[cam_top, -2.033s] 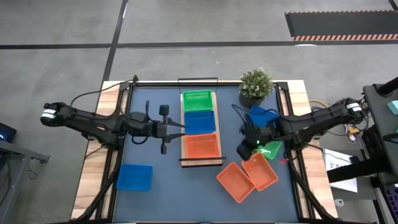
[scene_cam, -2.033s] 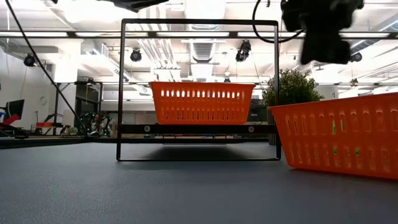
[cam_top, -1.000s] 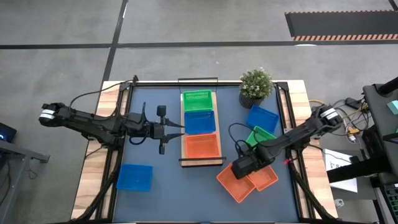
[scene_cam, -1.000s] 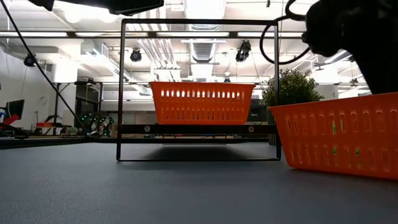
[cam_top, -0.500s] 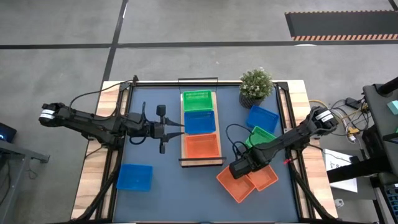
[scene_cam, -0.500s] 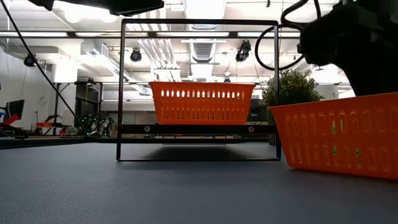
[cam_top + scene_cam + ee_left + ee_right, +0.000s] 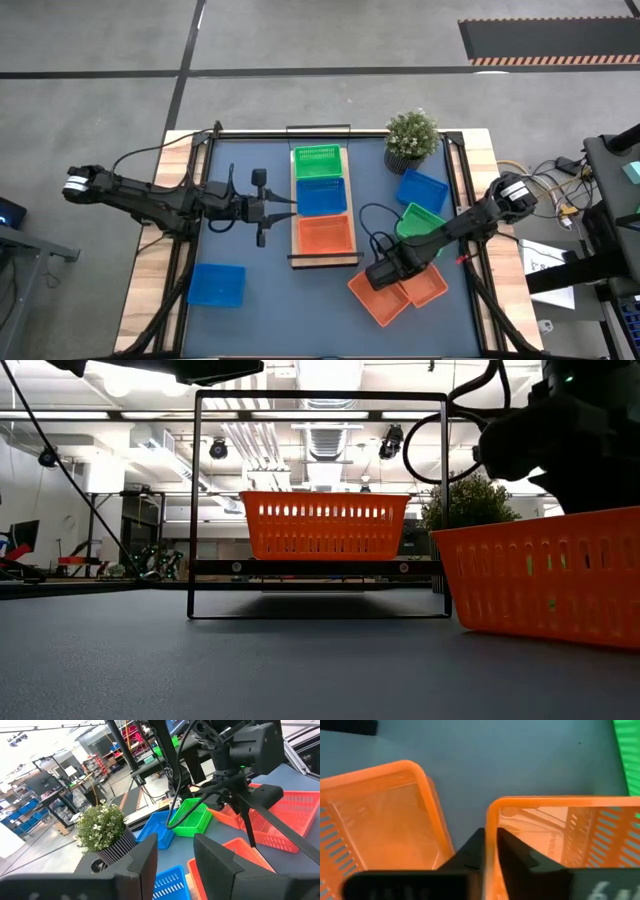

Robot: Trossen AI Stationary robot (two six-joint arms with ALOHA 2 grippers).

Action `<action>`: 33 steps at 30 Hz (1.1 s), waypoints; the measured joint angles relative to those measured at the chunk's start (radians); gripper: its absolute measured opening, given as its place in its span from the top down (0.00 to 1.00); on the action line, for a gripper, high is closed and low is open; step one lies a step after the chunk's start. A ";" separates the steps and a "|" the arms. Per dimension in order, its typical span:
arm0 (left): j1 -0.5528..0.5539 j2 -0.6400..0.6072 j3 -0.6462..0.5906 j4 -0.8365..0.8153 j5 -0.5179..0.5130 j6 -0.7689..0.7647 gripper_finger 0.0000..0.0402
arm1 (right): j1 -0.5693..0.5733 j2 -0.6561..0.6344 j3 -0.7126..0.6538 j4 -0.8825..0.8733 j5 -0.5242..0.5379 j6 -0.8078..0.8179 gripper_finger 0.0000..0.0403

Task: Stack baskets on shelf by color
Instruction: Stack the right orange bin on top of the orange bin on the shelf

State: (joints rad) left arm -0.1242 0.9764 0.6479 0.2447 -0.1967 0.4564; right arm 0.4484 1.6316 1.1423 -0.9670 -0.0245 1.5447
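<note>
The shelf (image 7: 323, 205) carries one green, one blue and one orange basket in a row, so each colour's pile is only begun. The right pincer (image 7: 384, 272) pinches the wall of an orange basket (image 7: 420, 283) that sits on the surface (image 7: 250, 270) beside another orange basket (image 7: 375, 295). A green basket (image 7: 420, 222) and two blue ones also wait off the shelf, while the left pincer (image 7: 290, 205), spread, hovers just beside the shelf.

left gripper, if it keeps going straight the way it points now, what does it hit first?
Probably the blue basket on the shelf: the left gripper points right at the shelf's middle. Its height is unclear, so it may pass over the basket.
</note>
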 joint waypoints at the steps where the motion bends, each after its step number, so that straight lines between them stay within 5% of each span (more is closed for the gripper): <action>1: 0.000 0.000 0.000 0.000 0.000 0.000 0.72 | 0.004 -0.003 0.000 0.001 -0.001 -0.001 0.94; 7: 0.000 0.000 0.000 0.000 0.000 0.000 0.72 | 0.013 -0.052 0.032 -0.028 -0.034 -0.012 0.97; 15: 0.000 -0.036 -0.009 0.001 0.000 0.002 0.72 | 0.016 -0.111 0.226 -0.325 -0.059 -0.158 0.97; 25: 0.000 -0.164 -0.087 0.028 0.000 -0.006 0.72 | -0.052 -0.122 0.466 -0.537 0.106 -0.330 0.97; 33: 0.000 -0.204 -0.096 0.026 0.000 -0.033 0.72 | -0.173 -0.115 0.632 -0.538 0.362 -0.585 0.97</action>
State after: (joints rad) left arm -0.1246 0.7720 0.5515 0.2711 -0.1965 0.4236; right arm 0.2756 1.5171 1.7744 -1.5049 0.3379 0.9594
